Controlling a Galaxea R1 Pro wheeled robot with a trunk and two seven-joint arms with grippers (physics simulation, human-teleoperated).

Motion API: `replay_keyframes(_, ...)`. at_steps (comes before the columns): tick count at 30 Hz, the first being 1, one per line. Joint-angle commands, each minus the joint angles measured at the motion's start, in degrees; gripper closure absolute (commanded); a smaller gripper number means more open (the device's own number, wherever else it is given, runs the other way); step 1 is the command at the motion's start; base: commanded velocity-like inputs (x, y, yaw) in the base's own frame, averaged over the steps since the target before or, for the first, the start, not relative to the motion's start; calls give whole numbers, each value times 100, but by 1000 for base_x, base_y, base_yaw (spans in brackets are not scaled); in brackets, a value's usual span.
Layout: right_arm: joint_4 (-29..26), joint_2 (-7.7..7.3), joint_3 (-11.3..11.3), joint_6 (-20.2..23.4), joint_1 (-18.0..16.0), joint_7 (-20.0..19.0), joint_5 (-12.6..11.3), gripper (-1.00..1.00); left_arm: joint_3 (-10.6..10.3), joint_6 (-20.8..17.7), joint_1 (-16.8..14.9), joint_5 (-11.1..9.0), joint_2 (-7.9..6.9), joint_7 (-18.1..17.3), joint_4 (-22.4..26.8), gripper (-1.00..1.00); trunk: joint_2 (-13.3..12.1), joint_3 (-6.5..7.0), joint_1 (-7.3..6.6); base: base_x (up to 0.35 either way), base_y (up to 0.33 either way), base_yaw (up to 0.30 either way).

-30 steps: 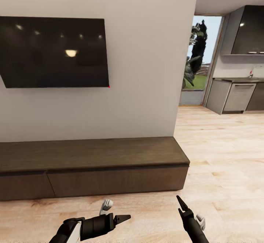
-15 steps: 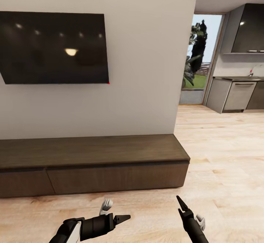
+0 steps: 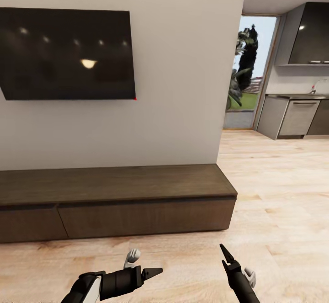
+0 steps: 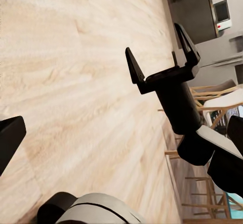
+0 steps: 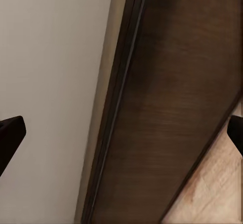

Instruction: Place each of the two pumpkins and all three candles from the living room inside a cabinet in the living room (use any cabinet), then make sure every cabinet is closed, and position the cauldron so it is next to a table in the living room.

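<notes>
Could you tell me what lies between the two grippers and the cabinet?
In the head view, bare wood floor separates the left gripper and right gripper from the cabinet.

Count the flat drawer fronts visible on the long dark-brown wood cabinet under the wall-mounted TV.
2. On the long dark-brown wood cabinet, a wide drawer front spans its right part, and a second drawer front sits left of it, cut off by the head view's edge. More may lie beyond that edge.

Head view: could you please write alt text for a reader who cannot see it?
A long, low dark-brown cabinet stands closed against a pale wall under a black television. Both empty grippers, left and right, hover over the wood floor.
</notes>
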State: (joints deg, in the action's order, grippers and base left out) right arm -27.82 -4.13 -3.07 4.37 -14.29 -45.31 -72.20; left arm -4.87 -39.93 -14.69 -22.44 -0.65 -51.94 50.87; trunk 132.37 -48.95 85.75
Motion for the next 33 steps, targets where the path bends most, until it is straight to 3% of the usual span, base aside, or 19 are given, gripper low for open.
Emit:
replay_keyframes(1,4,0,0,46,-3,-22,-58,-100,-14,-35,-5,-41,-5,8,2,-100,44,-24,21,0,0,0)
replay_keyframes(21,5,0,0,46,-3,-22,-57,-100,-14,-32,1,-41,-5,4,2,-100,846,-383,461,0,0,0)
replay_keyframes(33,5,0,1,46,-3,-18,-57,-100,-20,-26,1,-13,-14,-284,2,-100,846,-383,461,8,0,0)
